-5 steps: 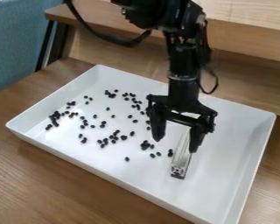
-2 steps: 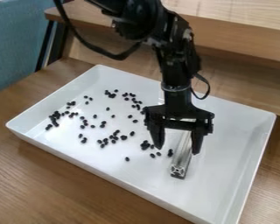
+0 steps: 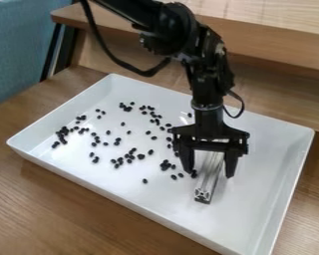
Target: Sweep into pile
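1. Gripper (image 3: 209, 174): jaws wide, fingers either side of metal bar (image 3: 205, 192), tray's (image 3: 258, 199) R half, bar end twd near edge.
2. Blk bits (image 3: 141, 156): scattered, mostly L half; few beside bar.
3. Wood ledge (image 3: 275, 47) past far edge; blue fabric (image 3: 16, 50) past L edge.

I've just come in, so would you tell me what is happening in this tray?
A robot arm has its end effector low in a white tray, open fingers on either side of a slotted metal bar. Black beans lie scattered, mostly to the bar's left in the view, not yet swept into one pile.
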Robot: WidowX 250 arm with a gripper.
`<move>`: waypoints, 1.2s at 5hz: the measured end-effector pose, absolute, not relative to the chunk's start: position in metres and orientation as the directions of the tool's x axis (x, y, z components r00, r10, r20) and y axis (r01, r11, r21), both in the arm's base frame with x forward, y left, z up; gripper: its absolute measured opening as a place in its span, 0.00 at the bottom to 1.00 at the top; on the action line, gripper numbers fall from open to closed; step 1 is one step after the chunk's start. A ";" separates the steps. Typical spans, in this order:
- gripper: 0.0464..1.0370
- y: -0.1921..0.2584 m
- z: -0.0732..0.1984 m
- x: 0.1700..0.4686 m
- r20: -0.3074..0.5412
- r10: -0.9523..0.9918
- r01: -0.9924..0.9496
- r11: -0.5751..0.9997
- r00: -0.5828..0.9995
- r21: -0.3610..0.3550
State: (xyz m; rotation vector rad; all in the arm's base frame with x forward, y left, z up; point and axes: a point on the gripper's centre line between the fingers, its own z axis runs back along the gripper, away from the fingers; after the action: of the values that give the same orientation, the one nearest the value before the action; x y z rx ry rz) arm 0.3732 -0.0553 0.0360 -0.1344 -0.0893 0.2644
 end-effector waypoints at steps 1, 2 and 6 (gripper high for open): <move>0.92 -0.061 0.031 0.385 0.068 0.249 -0.239 0.962 0.966 -0.130; 0.64 -0.064 0.031 0.396 0.097 0.216 -0.205 0.973 0.972 -0.109; 0.36 -0.081 0.028 0.376 0.012 -0.142 0.142 0.983 0.990 -0.119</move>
State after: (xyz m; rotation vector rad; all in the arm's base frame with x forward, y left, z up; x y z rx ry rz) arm 0.3761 -0.0807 0.0278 -0.1195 -0.0039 -0.1431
